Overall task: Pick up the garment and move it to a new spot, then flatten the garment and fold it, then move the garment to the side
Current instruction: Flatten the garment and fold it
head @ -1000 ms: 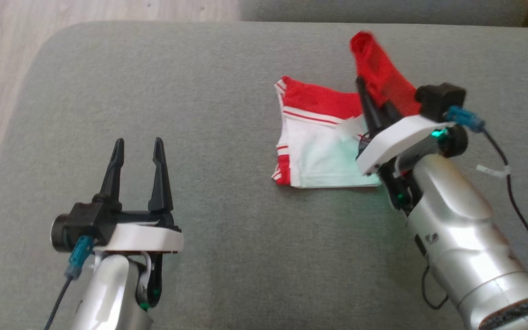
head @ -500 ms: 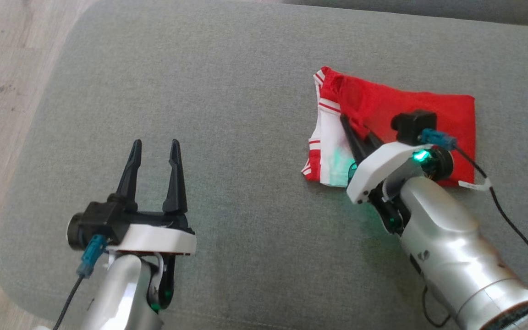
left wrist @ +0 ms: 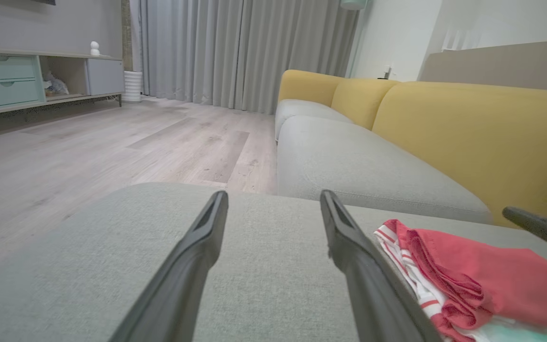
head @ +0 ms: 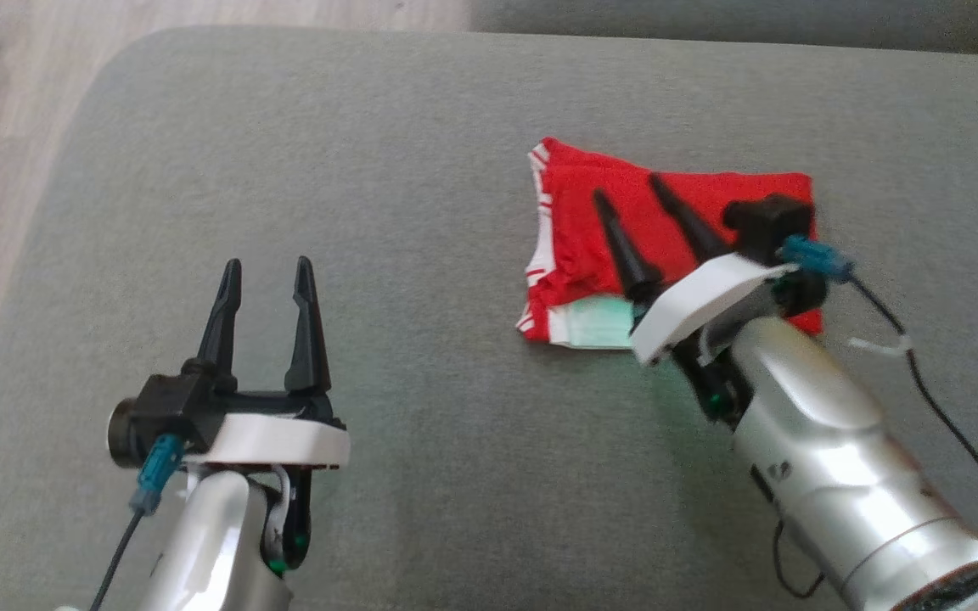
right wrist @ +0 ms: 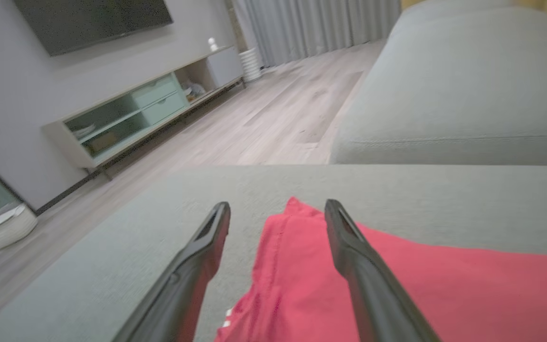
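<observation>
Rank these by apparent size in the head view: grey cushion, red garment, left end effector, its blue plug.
1. grey cushion
2. red garment and left end effector: look alike; the end effector is nearer, so unranked
3. blue plug

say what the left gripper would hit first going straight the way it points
Nothing close: the left gripper points over bare grey cushion, the garment off to its right. Beyond, probably the next sofa seat; depth is unclear.
</observation>
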